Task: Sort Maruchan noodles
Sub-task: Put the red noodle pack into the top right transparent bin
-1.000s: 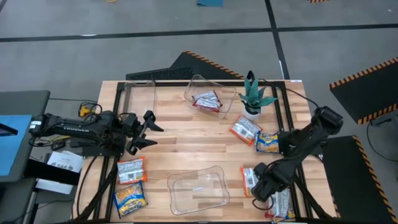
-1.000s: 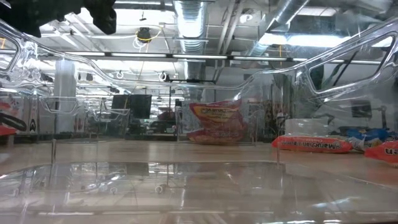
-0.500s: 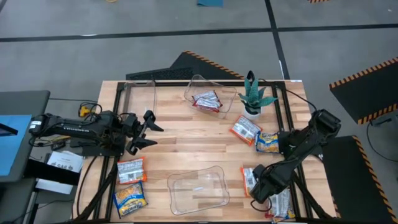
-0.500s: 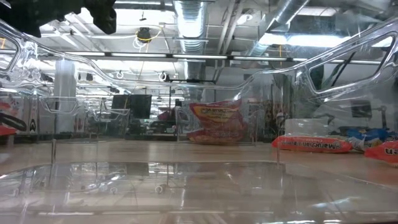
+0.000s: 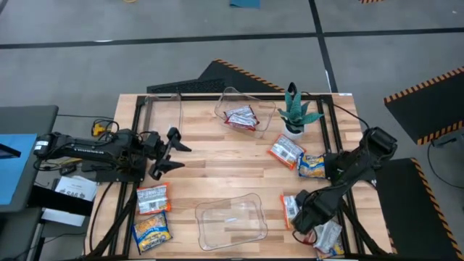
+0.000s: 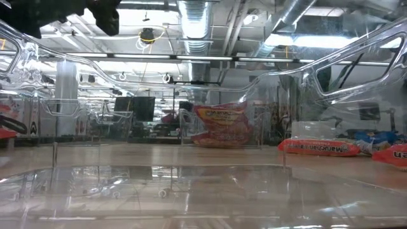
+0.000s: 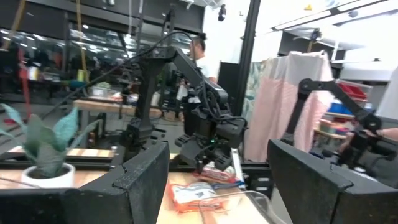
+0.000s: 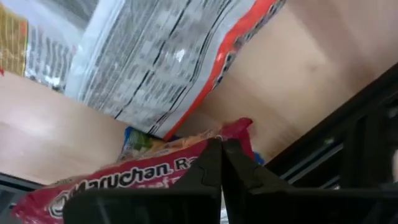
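Looks like a robotics lab or workshop floor. Exposed silver ducting (image 6: 197, 16) and strip lights run overhead, the grey concrete floor (image 5: 109, 22) has taped lines and hazard-striped mats (image 5: 428, 101), and more robot arms (image 7: 186, 81) sit on neighbouring workbenches (image 7: 106, 104), with a person (image 7: 202, 53) standing farther back.

We see a matt wooden table (image 5: 217, 159), glossy clear plastic bins (image 5: 230, 221), and shiny, crinkled plastic noodle packets (image 8: 168, 62).
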`<action>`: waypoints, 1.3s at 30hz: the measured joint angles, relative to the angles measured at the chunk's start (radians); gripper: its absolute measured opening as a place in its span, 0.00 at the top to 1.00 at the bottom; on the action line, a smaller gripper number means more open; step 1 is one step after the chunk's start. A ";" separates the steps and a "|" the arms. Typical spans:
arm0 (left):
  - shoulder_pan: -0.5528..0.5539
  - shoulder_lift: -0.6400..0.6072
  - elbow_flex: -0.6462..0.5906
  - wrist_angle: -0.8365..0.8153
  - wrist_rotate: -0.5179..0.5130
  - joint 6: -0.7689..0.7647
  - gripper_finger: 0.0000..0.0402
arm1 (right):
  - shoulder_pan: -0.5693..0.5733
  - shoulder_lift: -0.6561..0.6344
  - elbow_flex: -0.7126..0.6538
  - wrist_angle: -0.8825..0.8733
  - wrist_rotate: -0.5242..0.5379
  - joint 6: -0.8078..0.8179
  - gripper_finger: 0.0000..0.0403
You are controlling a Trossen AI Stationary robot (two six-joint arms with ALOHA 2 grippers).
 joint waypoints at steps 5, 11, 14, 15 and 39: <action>0.000 0.000 0.000 -0.002 -0.024 0.013 0.36 | -0.052 -0.044 0.000 -0.020 0.016 -0.084 0.96; 0.000 0.000 0.000 -0.006 -0.024 0.013 0.36 | -0.091 -0.145 0.050 -0.034 0.087 -0.122 0.96; 0.000 0.000 0.000 -0.013 -0.024 0.004 0.36 | -0.090 -0.181 0.055 -0.031 0.094 -0.082 0.92; 0.000 0.000 0.000 -0.015 -0.023 0.002 0.36 | -0.082 -0.188 0.055 -0.029 0.095 -0.060 0.89; 0.000 0.000 0.000 -0.041 -0.031 0.000 0.36 | 0.173 -0.194 -0.102 0.049 0.134 0.527 0.35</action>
